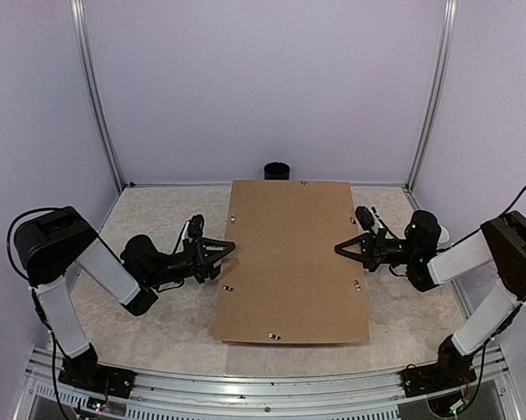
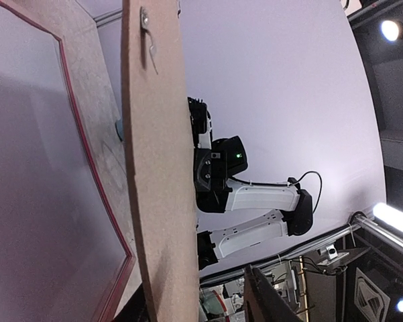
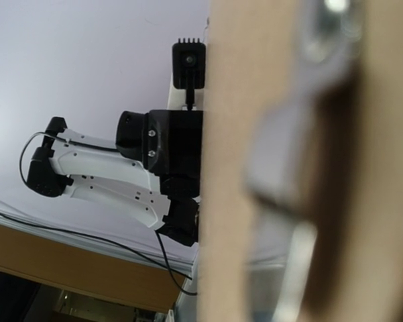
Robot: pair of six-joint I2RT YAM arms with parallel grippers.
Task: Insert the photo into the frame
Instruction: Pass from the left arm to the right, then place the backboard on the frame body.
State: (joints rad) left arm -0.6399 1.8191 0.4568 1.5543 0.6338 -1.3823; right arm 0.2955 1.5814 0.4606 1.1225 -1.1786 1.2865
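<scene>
— What is on the left?
— The left gripper [image 1: 220, 255], high over the table [image 1: 149, 324], pointing right at the left edge of the frame [image 1: 289, 262]. Its fingers are spread, right at that edge. I cannot tell whether either one touches it.
— And the frame itself?
— It is up in the air over the middle of the table, between the two arms, brown back up, with its long sides running near to far. Small metal clips [image 1: 272, 335] sit along its edges. In the left wrist view its brown edge runs up the middle of the picture, with a metal clip [image 2: 145, 19] at the top.
— Anything beyond it?
— A black cylinder [image 1: 277, 170], just past its far edge, by the back wall.
— Now the right side.
— The right gripper [image 1: 340, 249] reaches in from the right, its tip over the right part of the frame's back. Its fingers are pressed together. I cannot tell whether they pinch anything, because the right wrist view gives only a blurred brown surface and a blurred metal piece, very close.
</scene>
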